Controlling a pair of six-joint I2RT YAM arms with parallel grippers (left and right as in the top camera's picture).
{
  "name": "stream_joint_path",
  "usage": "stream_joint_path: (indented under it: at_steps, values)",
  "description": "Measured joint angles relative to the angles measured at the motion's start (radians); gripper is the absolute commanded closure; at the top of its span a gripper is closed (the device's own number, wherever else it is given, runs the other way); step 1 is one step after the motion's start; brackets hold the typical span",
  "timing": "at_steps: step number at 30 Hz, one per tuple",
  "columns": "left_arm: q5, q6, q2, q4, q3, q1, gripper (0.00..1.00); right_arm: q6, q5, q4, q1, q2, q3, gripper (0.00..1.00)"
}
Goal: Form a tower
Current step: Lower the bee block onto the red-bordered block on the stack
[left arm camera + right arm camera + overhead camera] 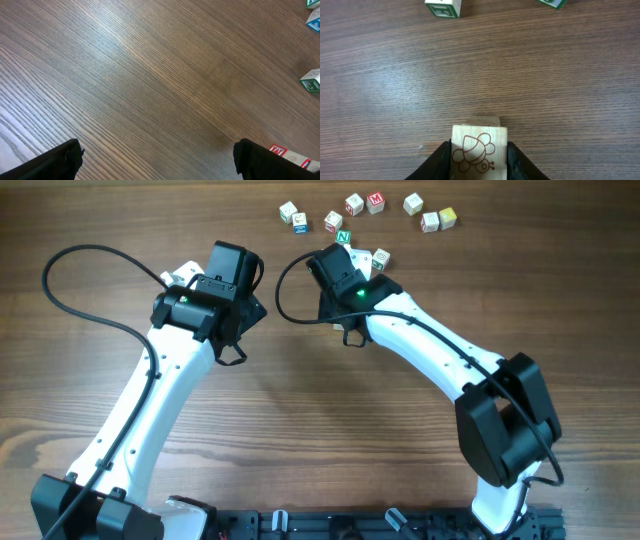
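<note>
Tower (479, 142) stands gripped between fingers of the right tool (479, 156).

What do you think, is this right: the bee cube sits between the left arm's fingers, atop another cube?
No: the bee cube sits between the fingers of the right gripper, atop another cube; the right wrist view shows it. The left gripper is open.

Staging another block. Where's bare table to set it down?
Free: the table middle, nearer than the left gripper and right gripper; also the far-right corner. Crowded: the far edge, where loose cubes cluster by the tower.
</note>
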Motion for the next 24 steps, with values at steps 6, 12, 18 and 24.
stream_joint_path:
  at_steps: [6, 12, 18, 24]
  values:
    - [0.000, 0.000, 0.000, 0.000, 0.000, 0.000, 0.00, 0.000, 0.000, 0.001, 0.000, 0.002, -0.005, 0.66]
    - [0.000, 0.000, 0.000, 0.000, 0.000, 0.000, 0.00, 0.000, 0.000, 0.001, 0.000, 0.002, -0.005, 0.66]
    - [0.000, 0.000, 0.000, 0.000, 0.000, 0.000, 0.00, 0.000, 0.000, 0.004, 0.000, 0.002, -0.005, 0.66]
    - [0.000, 0.000, 0.000, 0.000, 0.000, 0.000, 0.00, 0.000, 0.000, 0.007, 0.000, 0.002, -0.005, 0.66]
